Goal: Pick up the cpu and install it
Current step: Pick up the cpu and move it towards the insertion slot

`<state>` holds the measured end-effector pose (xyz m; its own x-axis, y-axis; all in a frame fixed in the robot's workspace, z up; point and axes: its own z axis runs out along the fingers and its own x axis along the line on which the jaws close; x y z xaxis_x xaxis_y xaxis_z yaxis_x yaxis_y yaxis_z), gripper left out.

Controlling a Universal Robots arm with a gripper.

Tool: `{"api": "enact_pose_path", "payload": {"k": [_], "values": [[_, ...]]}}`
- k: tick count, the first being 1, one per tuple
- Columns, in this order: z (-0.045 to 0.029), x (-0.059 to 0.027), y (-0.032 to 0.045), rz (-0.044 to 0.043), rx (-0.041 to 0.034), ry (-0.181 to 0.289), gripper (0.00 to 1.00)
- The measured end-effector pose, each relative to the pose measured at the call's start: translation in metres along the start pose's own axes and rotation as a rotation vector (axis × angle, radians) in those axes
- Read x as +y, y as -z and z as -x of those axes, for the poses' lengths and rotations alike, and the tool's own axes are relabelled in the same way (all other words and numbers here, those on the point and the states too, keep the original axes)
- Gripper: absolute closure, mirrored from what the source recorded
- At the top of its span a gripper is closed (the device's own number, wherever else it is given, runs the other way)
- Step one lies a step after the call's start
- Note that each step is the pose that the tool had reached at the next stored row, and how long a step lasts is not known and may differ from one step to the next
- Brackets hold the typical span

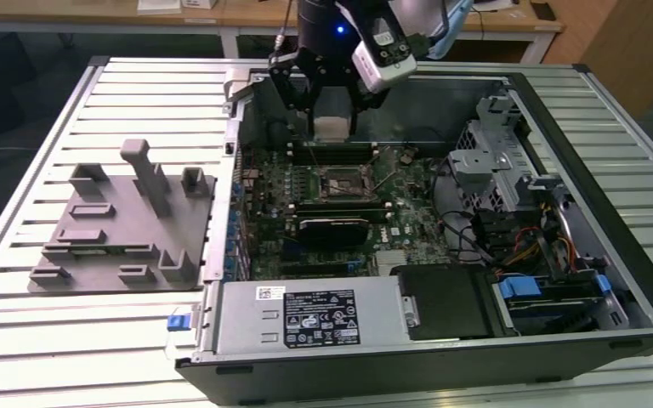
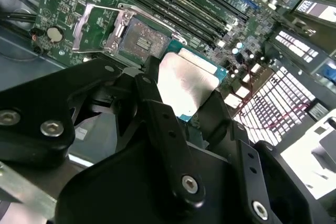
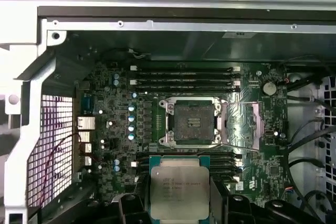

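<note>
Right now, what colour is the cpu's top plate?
Silvery metal; the cpu shows best in the second wrist view.

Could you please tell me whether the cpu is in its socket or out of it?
Out: the gripper holds the cpu above the motherboard; the socket is empty, its retention frame swung open.

Square cpu (image 3: 179,192), silvery plate with green rim, plate side up, held level above the motherboard (image 3: 113,129), near the open socket (image 3: 193,121).
</note>
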<state>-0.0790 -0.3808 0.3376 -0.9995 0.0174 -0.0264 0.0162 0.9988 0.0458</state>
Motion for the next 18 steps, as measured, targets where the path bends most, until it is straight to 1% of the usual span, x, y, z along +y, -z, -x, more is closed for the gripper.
{"api": "enact_pose_path", "payload": {"k": [18], "values": [[0.0133,-0.0006,-0.0295,0.0000,0.0000,0.000,0.46]]}}
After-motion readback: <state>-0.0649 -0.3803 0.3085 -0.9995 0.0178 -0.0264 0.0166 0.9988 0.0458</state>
